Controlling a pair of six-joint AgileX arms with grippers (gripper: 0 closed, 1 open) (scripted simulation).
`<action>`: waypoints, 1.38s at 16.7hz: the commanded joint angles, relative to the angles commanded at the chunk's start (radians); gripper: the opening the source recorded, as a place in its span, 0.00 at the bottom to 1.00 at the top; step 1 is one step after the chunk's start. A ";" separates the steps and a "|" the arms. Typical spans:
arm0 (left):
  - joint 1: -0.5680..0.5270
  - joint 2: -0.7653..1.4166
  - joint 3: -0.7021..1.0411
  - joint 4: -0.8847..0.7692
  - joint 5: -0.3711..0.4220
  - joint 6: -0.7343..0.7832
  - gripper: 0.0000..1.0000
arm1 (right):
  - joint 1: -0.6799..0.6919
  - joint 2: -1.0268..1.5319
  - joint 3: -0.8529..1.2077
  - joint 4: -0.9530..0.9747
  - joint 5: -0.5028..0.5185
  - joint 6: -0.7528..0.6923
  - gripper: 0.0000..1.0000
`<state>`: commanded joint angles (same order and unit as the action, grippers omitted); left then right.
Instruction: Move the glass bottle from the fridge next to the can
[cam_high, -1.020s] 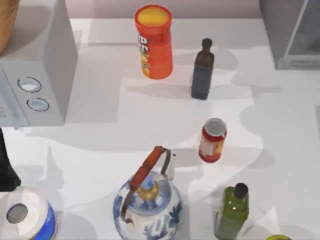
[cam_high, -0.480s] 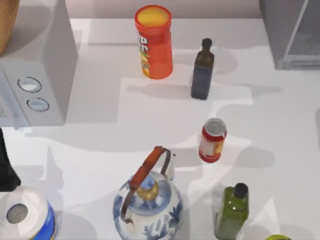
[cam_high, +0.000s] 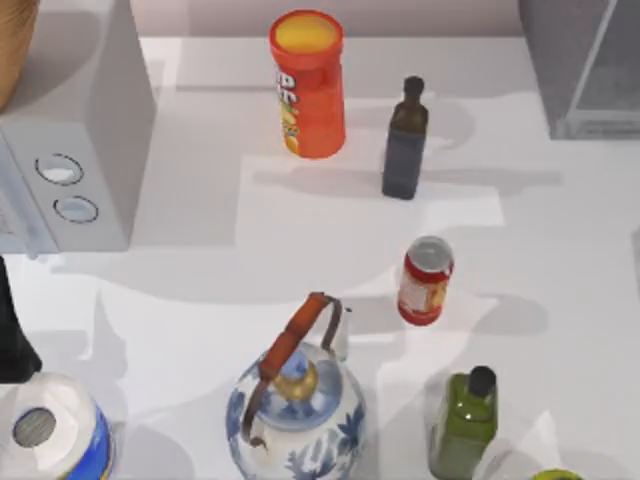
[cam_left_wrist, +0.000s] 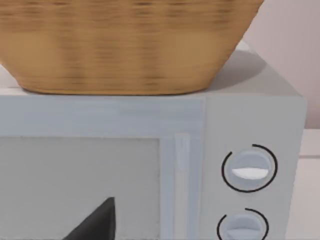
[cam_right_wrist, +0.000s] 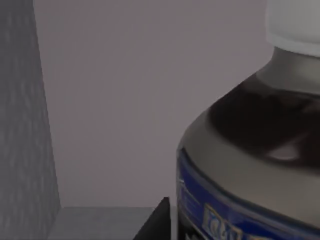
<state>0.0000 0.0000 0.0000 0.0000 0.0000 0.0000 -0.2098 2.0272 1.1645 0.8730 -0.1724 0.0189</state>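
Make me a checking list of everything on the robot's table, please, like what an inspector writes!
Surface: white table, with shadows lying across it.
Job's things: the glass bottle, white-capped, seen close up in the right wrist view inside grey walls; the can upright near the table's middle; the fridge at the far right corner.
Clutter: orange tube, dark slim bottle, green bottle, blue-and-white teapot, paper roll, white box with two dials with a wicker basket on top.
Pincers: left pincer faces the dial box; right pincer is close beside the glass bottle.
Cables: nothing seen.
Surroundings: plain pale wall behind.
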 joint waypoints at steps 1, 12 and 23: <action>0.000 0.000 0.000 0.000 0.000 0.000 1.00 | -0.006 -0.032 -0.044 0.012 -0.006 0.000 0.00; 0.000 0.000 0.000 0.000 0.000 0.000 1.00 | -0.067 -0.370 -0.536 0.153 -0.077 0.002 0.00; 0.000 0.000 0.000 0.000 0.000 0.000 1.00 | 0.220 -0.301 -0.707 0.385 0.208 -0.004 0.00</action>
<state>0.0000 0.0000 0.0000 0.0000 0.0000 0.0000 0.0104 1.7258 0.4575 1.2582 0.0355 0.0151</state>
